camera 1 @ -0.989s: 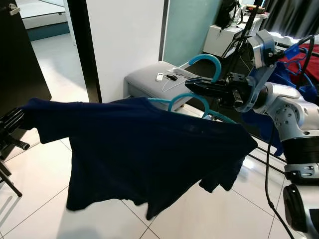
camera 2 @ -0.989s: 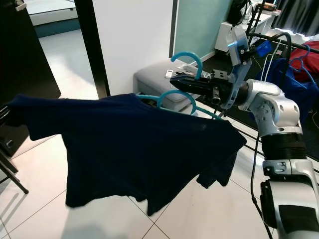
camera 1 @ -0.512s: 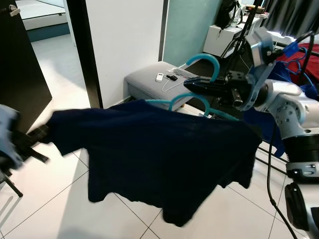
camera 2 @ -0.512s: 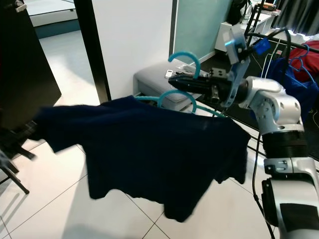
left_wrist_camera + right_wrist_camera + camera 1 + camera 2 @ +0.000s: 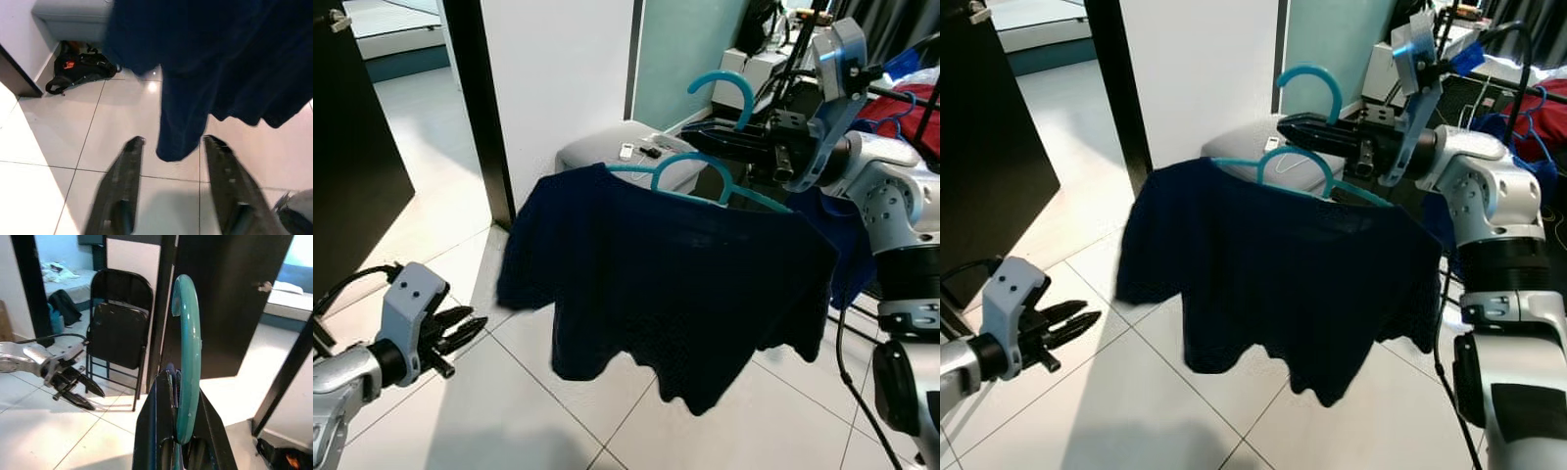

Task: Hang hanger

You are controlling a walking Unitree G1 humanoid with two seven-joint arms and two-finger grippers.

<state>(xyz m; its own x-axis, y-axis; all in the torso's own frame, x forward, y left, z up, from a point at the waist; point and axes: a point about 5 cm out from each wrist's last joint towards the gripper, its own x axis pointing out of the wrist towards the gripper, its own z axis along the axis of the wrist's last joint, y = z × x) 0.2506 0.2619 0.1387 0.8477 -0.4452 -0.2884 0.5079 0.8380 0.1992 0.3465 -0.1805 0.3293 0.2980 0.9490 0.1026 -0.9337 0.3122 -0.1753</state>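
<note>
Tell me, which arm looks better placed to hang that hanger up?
Probably the right. Its gripper is shut on the teal hanger carrying the navy T-shirt, raised. The left gripper is low, open, holding nothing.

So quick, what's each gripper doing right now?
Left gripper: open, holding nothing.
Right gripper: shut on the hanger carrying the shirt.

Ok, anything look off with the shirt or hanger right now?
The shirt sits lopsided on the teal hanger: the sleeve on the robot's left bunches and hangs loose, blurred as if swinging. The right gripper is shut on the hanger's neck; the left gripper is open, low and apart from the cloth.
</note>
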